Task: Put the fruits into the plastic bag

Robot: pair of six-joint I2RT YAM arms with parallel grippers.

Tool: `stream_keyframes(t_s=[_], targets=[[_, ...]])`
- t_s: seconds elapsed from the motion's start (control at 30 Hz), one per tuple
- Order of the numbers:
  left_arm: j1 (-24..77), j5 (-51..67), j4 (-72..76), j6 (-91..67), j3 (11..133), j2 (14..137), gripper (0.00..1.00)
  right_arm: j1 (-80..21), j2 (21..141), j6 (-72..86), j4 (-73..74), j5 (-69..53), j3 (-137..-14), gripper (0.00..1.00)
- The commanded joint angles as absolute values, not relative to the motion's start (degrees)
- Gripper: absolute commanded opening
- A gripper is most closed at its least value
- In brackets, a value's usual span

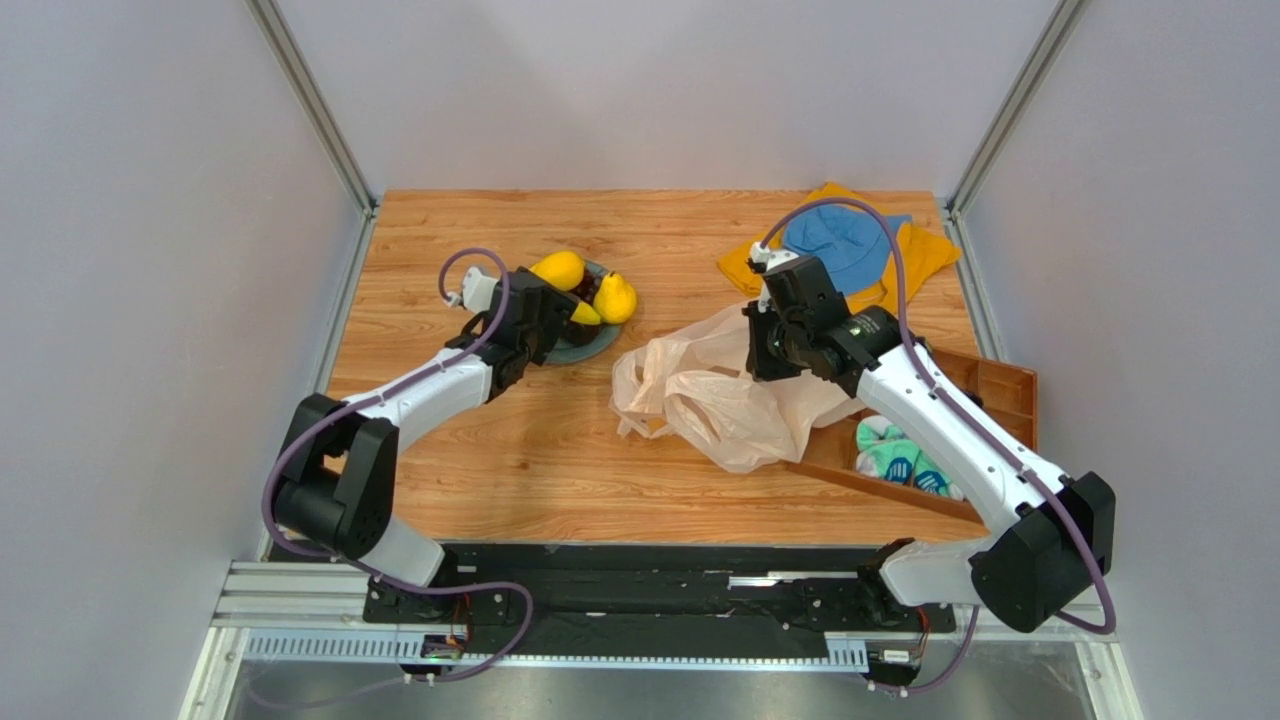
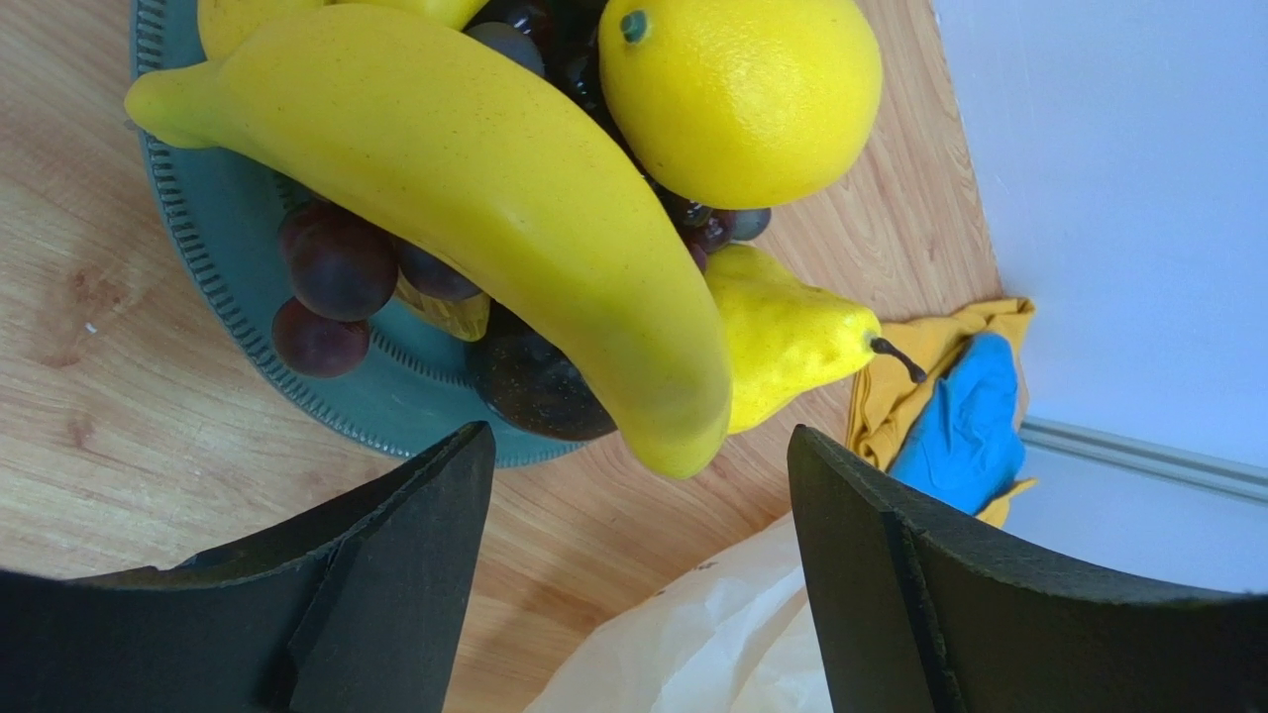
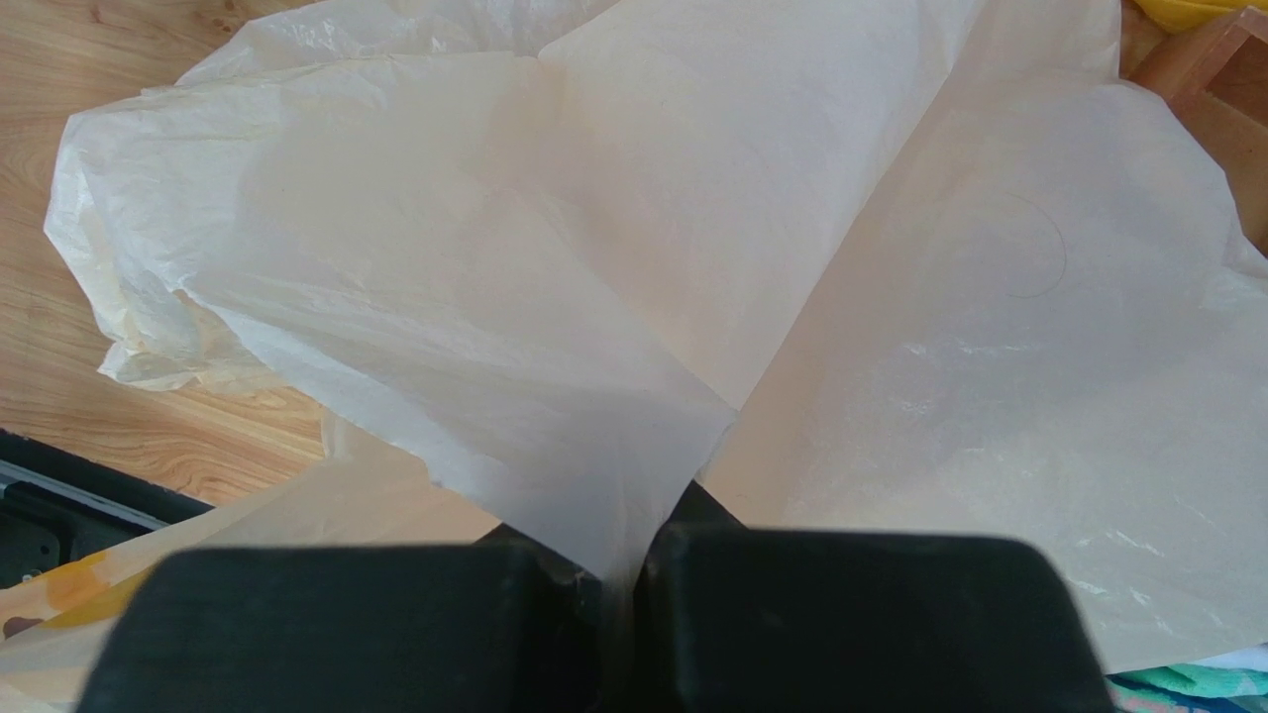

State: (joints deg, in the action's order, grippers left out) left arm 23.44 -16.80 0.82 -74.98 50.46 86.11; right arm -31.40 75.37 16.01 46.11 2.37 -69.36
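Observation:
A yellow banana (image 2: 491,193) lies across the grey-blue plate (image 2: 223,253), with a lemon (image 2: 740,92), a yellow pear (image 2: 782,334), purple grapes (image 2: 340,268) and a dark round fruit (image 2: 529,383) around it. My left gripper (image 2: 640,490) stands open just short of the banana's tip, nothing between its fingers. In the top view the left gripper (image 1: 529,323) sits at the plate's near-left side. The pale peach plastic bag (image 1: 721,393) lies mid-table; my right gripper (image 3: 633,572) is shut on a fold of the plastic bag (image 3: 625,282), holding its edge up.
Orange and blue cloths (image 1: 849,248) lie at the back right. A wooden tray (image 1: 984,398) with small teal items stands at the right edge, partly under the bag. Grey walls close in both sides of the table.

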Motion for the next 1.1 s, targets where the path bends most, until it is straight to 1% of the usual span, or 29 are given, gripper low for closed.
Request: stream_keyframes(t_s=[0.0, 0.2, 0.47, 0.67, 0.83, 0.87, 1.03, 1.07], targets=[[23.6, -18.1, 2.6, -76.7, 52.6, 88.8, 0.79, -30.8, 73.3, 15.1, 43.9, 1.1, -68.9, 0.00], [23.6, -18.2, 5.1, -76.9, 52.7, 90.2, 0.73, -30.4, 72.8, 14.9, 43.6, 0.8, -68.4, 0.00], [23.6, -19.8, 4.7, -75.7, 53.5, 90.3, 0.71, -30.1, 72.8, 14.5, 43.4, 0.8, -68.0, 0.00], [23.6, -19.6, 4.5, -75.4, 54.8, 91.2, 0.65, -30.0, 72.4, 14.3, 43.4, 0.9, -67.8, 0.00], [23.6, -19.6, 4.2, -74.9, 55.2, 91.5, 0.58, -29.9, 72.3, 14.3, 43.4, -1.1, -67.7, 0.00], [23.6, -19.7, 4.1, -74.9, 55.4, 91.4, 0.54, -29.8, 72.3, 14.2, 43.4, -1.1, -67.7, 0.00], [23.6, -19.3, 4.1, -75.1, 55.1, 91.1, 0.46, -29.8, 72.2, 14.2, 43.4, -1.1, -67.4, 0.00], [23.6, -19.0, 4.4, -75.1, 54.8, 91.1, 0.41, -29.8, 72.1, 14.2, 43.3, -1.1, -67.3, 0.00]])
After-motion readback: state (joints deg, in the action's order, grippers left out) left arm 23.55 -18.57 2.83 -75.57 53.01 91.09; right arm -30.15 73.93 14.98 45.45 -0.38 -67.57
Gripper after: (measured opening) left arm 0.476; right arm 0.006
